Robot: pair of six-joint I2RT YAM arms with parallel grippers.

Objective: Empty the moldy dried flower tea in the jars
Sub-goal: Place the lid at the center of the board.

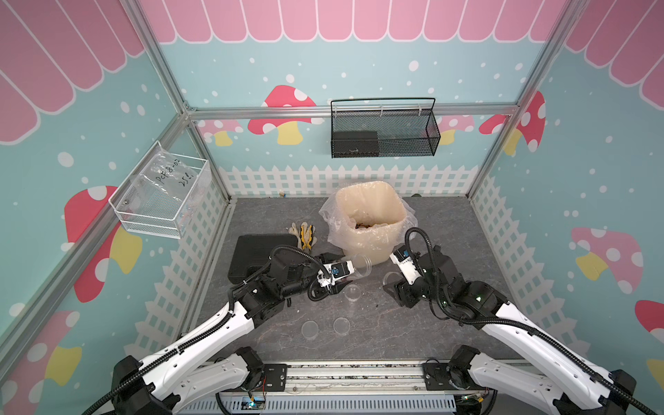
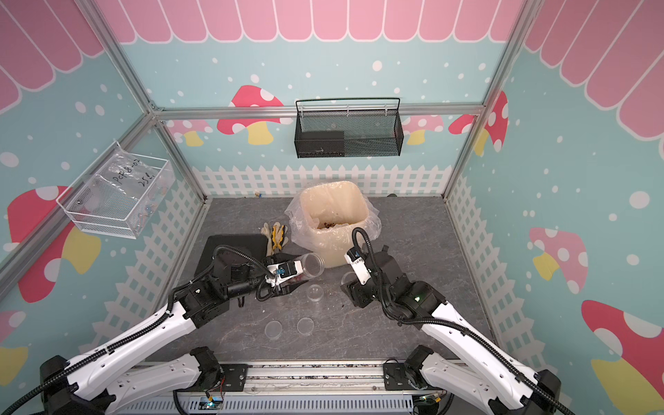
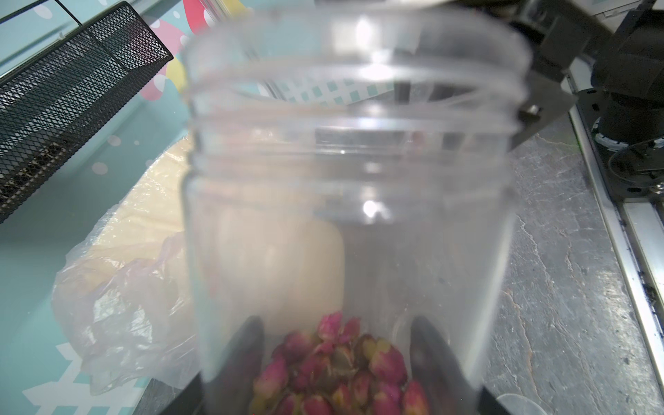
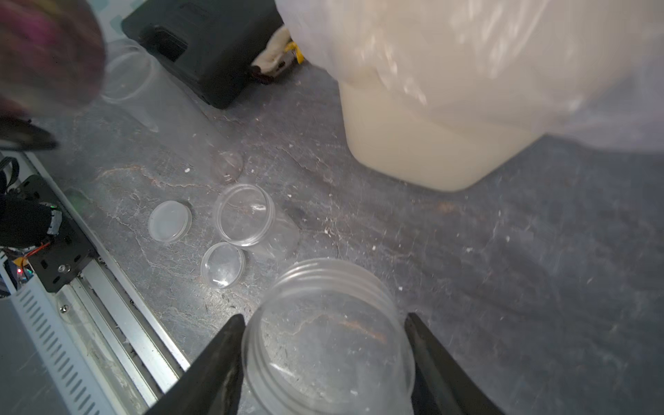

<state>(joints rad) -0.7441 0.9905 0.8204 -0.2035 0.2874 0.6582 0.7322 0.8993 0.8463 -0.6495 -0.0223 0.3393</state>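
Clutter sits farthest left of the bin: I see a black case lying flat, and a pair of work gloves between it and the bin. Just in front of the bin's left corner, my left gripper is clamped on the tall jar. A dark finger presses each side near its base. That jar is tipped over with its open mouth toward the bin's wall, and the tea is heaped at the closed end between the fingers (pink buds, mostly whole). More tea lies inside the bin, down in its clear liner.

Well in front of the bin, two round lids lie flat on the table. The small jar stands open between them and the bin. In front of the bin's right corner, my right gripper grips the empty jar, one finger against each side, its threaded mouth uncovered.
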